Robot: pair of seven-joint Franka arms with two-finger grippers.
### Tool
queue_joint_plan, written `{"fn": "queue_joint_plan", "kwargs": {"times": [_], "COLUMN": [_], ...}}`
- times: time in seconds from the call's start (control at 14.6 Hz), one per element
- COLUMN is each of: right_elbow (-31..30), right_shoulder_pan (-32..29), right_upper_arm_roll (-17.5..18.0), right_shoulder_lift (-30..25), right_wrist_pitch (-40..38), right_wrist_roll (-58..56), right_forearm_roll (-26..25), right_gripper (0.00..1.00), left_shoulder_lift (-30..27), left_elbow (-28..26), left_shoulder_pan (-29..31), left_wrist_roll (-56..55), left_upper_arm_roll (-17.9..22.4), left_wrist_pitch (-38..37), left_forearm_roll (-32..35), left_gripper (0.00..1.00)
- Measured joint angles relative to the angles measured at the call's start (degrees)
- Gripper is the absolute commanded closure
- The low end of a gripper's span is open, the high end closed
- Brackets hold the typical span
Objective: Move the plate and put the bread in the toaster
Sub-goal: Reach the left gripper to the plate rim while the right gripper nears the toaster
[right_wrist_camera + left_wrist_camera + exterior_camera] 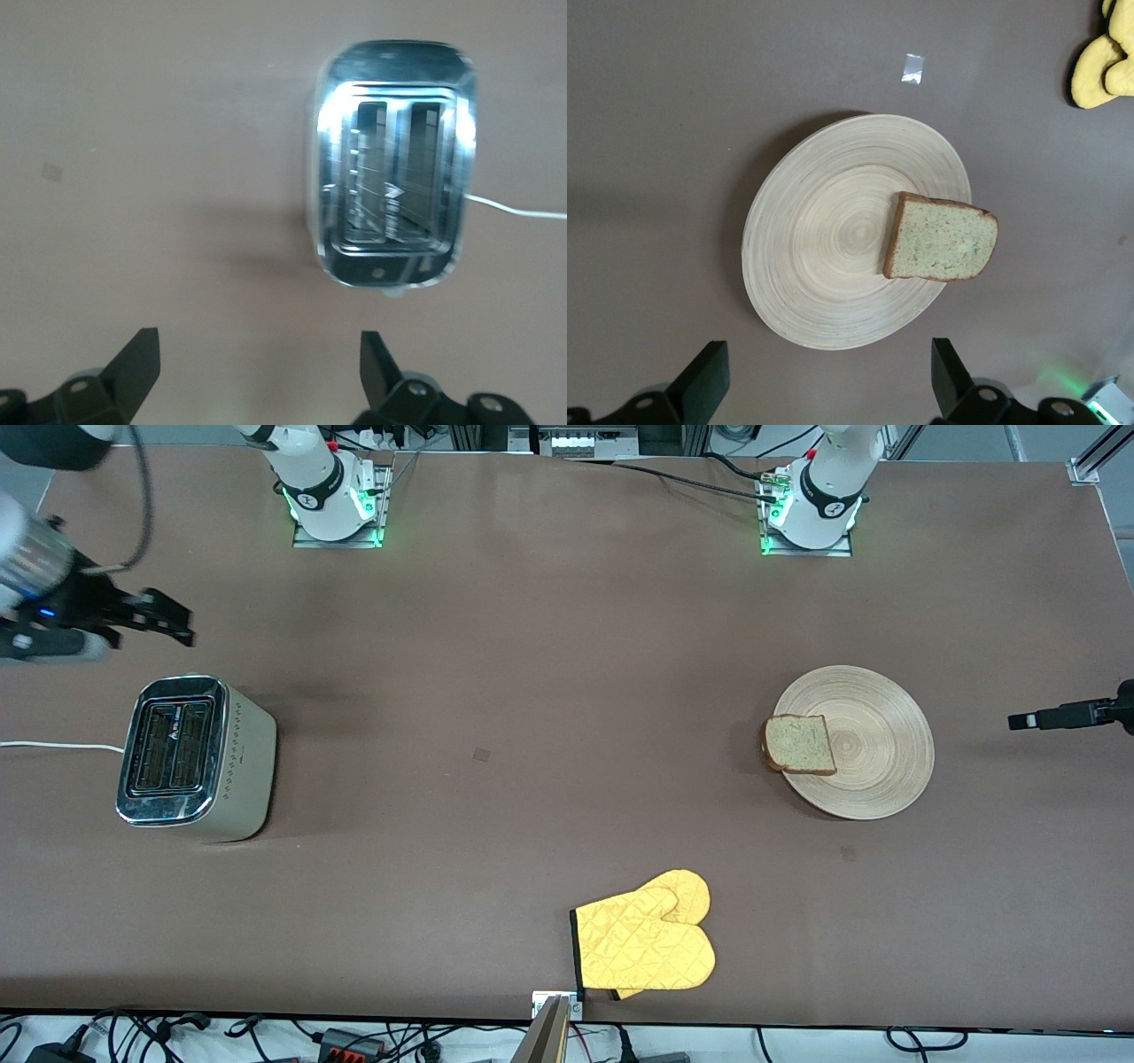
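The pale wooden plate [886, 726] lies toward the left arm's end of the table. The bread [800, 745] lies flat on the plate, overhanging the rim on the side toward the toaster. Both show in the left wrist view, plate [824, 257] and bread [943, 239]. My left gripper [1028, 720] is open and empty over the bare table beside the plate; its wrist view [830, 381] shows the jaws wide apart. The chrome toaster [190, 757] stands at the right arm's end with both slots empty [394, 164]. My right gripper [168, 618] is open and empty over the table beside the toaster [263, 372].
A yellow oven mitt [651, 939] lies near the table's edge closest to the front camera, also showing in the left wrist view [1103, 57]. The toaster's white cord [53, 746] runs off toward the table's end. Brown tabletop spreads between toaster and plate.
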Motion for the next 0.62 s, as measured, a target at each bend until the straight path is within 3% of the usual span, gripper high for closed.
{"fn": "queue_joint_plan", "kwargs": {"times": [0.62], "right_elbow": [0.77], "right_shoulder_pan": [9.60], "right_upper_arm_roll": [0.24], "right_shoulder_lift": [6.87], "right_wrist_pitch": [10.46], "right_wrist_roll": [0.19], "right_forearm_roll": [3.37], "right_gripper": [0.00], "left_shoulder_lift": [17.02], "left_elbow": [-0.25], "left_shoulder_pan": [7.21], "left_wrist_roll": [18.70], "left_upper_arm_roll": [-0.02], "left_wrist_pitch": [1.32], "left_forearm_roll": [-10.14], "left_gripper": [0.00]}}
